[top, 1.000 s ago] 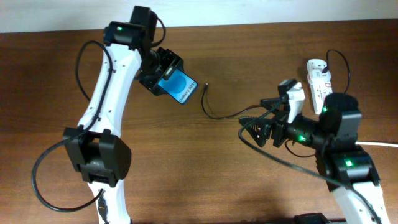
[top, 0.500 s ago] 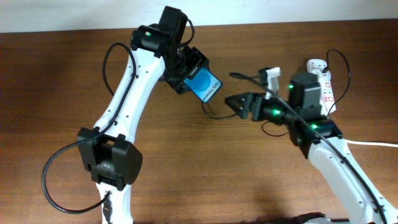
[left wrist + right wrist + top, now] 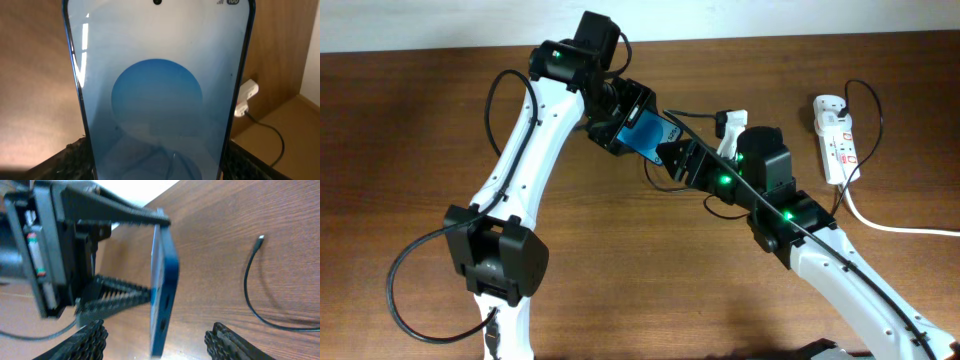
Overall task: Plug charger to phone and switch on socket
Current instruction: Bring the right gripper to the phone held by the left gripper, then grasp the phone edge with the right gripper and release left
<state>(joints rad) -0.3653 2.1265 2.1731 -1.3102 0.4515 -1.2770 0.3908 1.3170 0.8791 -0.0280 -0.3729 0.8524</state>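
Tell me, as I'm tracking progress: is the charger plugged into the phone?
Unplugged. In the right wrist view the tip of the charger lies loose on the table, apart from the phone held in the left gripper.

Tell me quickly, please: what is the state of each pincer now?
Left pincer: closed, holding the phone.
Right pincer: open, holding nothing.

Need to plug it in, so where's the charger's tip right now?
In the right wrist view, the charger tip lies loose on the table, right of the phone.
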